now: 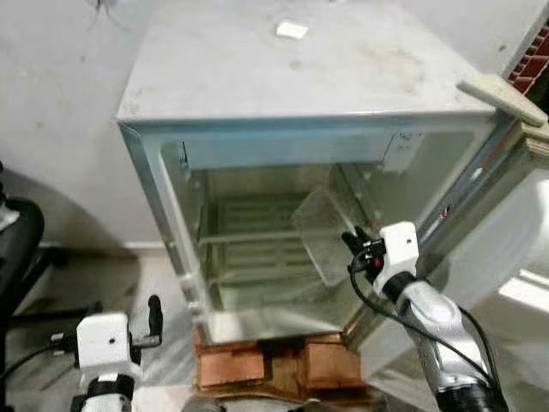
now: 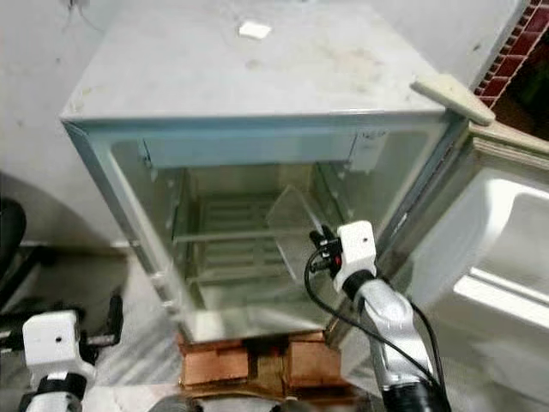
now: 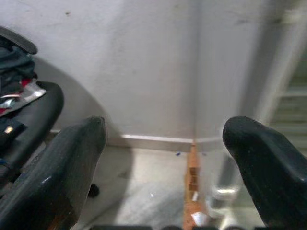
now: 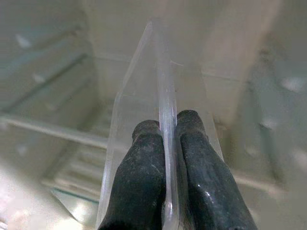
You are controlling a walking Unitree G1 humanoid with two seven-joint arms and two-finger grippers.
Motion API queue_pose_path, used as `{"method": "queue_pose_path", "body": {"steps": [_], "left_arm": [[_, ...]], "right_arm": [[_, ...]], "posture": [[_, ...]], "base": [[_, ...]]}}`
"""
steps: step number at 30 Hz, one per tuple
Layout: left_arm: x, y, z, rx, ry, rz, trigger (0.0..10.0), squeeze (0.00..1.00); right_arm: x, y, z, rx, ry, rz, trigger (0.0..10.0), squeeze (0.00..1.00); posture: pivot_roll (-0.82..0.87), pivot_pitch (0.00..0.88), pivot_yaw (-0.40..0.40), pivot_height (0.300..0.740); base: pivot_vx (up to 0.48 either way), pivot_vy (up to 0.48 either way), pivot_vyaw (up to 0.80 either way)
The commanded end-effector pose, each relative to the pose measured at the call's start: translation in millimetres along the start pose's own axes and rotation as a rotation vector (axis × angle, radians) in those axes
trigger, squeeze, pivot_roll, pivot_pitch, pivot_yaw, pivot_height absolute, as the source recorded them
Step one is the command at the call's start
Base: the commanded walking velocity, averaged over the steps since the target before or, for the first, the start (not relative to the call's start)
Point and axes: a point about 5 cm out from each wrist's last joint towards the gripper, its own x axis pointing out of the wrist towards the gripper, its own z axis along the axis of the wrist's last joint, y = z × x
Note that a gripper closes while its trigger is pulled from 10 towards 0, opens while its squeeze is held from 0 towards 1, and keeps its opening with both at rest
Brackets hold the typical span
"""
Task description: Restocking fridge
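Observation:
A small white fridge (image 1: 283, 77) stands open, its door (image 1: 506, 283) swung out to the right. A clear plastic bin (image 1: 322, 232) sits tilted inside, over a wire shelf (image 1: 249, 233). My right gripper (image 1: 353, 242) is at the fridge's right side, shut on the bin's near wall; in the right wrist view the clear plastic edge (image 4: 165, 124) runs between the two black fingers (image 4: 144, 177). My left gripper (image 1: 154, 322) hangs low outside the fridge's left side, open, with nothing between its fingers (image 3: 57, 177).
The fridge rests on bricks (image 1: 257, 360) on a pale floor. A grey wall (image 1: 51, 112) is behind and to the left. A black chair (image 1: 17, 249) stands at far left. A small white piece (image 1: 292, 30) lies on the fridge top.

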Motion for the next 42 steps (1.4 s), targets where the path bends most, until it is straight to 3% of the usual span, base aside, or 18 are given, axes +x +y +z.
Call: {"method": "queue_pose_path", "body": {"steps": [1, 11, 16, 25, 28, 33, 37, 42], "left_arm": [[-0.6, 1.3, 1.8, 0.008, -0.008, 0.005, 10.0, 0.00], [-4.0, -0.3, 1.8, 0.000, -0.004, 0.014, 10.0, 0.00], [-10.4, 1.0, 2.4, 0.030, 0.001, 0.019, 10.0, 0.00], [-20.7, -1.1, 6.2, 0.079, -0.001, -0.004, 10.0, 0.00], [-24.6, 0.1, 5.8, 0.081, 0.006, 0.005, 10.0, 0.00], [-33.7, -2.6, 2.2, 0.077, 0.032, 0.018, 10.0, 0.00], [-36.3, -5.6, 2.7, 0.069, 0.039, 0.024, 10.0, 0.00], [-35.3, -5.7, 4.1, 0.068, 0.037, 0.026, 10.0, 0.00]], "right_arm": [[1.9, 0.4, 0.7, 0.003, -0.001, 0.018, 10.0, 0.00], [2.6, 3.1, -3.9, 0.024, 0.023, 0.043, 10.0, 0.00], [13.3, 21.6, -3.5, 0.050, 0.028, 0.156, 10.0, 0.00], [60.9, 53.0, 3.1, 0.163, 0.038, 0.204, 10.0, 0.00], [67.2, 55.5, 3.7, 0.188, 0.050, 0.194, 10.0, 0.00], [84.4, 63.1, 2.3, 0.287, 0.101, 0.135, 10.0, 0.00], [100.4, 78.4, 7.2, 0.350, 0.115, 0.074, 10.0, 0.00], [107.7, 86.2, 11.3, 0.419, 0.117, -0.003, 10.0, 0.00]], "posture": [[0.10, 0.100, -0.048, 0.740], [0.12, 0.116, -0.048, 0.740], [0.14, 0.137, -0.039, 0.740], [0.20, 0.181, -0.054, 0.740], [0.21, 0.193, -0.064, 0.740], [0.23, 0.209, -0.076, 0.740], [0.25, 0.214, -0.080, 0.740], [0.26, 0.216, -0.083, 0.740]], "base": [[0.000, 0.000, 0.00], [0.000, 0.000, 0.12], [0.000, 0.000, 0.00], [0.000, 0.000, 0.00], [0.000, 0.000, 0.00], [0.000, 0.000, 0.00], [0.000, 0.000, 0.00], [0.000, 0.000, 0.00]]}}
